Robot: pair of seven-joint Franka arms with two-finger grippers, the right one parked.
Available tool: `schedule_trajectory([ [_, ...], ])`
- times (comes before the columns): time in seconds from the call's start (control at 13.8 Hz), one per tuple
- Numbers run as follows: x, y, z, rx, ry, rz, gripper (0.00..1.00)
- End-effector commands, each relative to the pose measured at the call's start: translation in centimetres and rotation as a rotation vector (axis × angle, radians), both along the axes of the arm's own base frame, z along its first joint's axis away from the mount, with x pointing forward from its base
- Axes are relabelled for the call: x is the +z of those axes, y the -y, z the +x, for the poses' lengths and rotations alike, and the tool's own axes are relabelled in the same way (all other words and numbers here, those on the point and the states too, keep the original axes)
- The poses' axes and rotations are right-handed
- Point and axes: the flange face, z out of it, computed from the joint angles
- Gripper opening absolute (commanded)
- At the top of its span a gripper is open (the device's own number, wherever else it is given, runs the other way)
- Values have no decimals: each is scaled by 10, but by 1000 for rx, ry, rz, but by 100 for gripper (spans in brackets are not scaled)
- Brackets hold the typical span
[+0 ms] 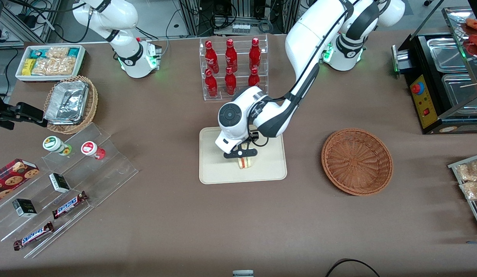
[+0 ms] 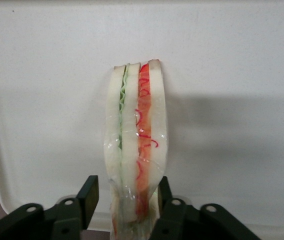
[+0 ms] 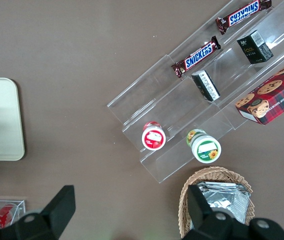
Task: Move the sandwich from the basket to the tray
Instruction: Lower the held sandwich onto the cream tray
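The sandwich (image 1: 245,162) stands on edge on the cream tray (image 1: 223,169), near the tray's middle. Its pale bread with green and red filling layers (image 2: 134,125) is wrapped in clear film. My left gripper (image 1: 244,153) hangs just above it, open, with a finger on each side of the sandwich's end (image 2: 126,192). One fingertip (image 2: 89,192) stands apart from the bread by a clear gap, and the other (image 2: 164,192) is right against the wrap. The reddish-brown basket (image 1: 357,161) sits empty on the table beside the tray, toward the working arm's end.
A clear rack of red bottles (image 1: 232,65) stands farther from the front camera than the tray. Toward the parked arm's end are a tan basket of foil containers (image 1: 71,104), acrylic steps with snacks (image 1: 65,181) and a white bin of packets (image 1: 49,61). A black warmer (image 1: 442,77) stands at the working arm's end.
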Motion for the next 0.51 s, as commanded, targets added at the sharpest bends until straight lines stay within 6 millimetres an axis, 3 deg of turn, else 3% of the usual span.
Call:
schedule_trajectory([
  [0.0,3,6,3,11,29,3,100],
  [0.22,21,7,3,15,39,-5,100],
  [0.43,69,1,5,20,48,-14,100],
])
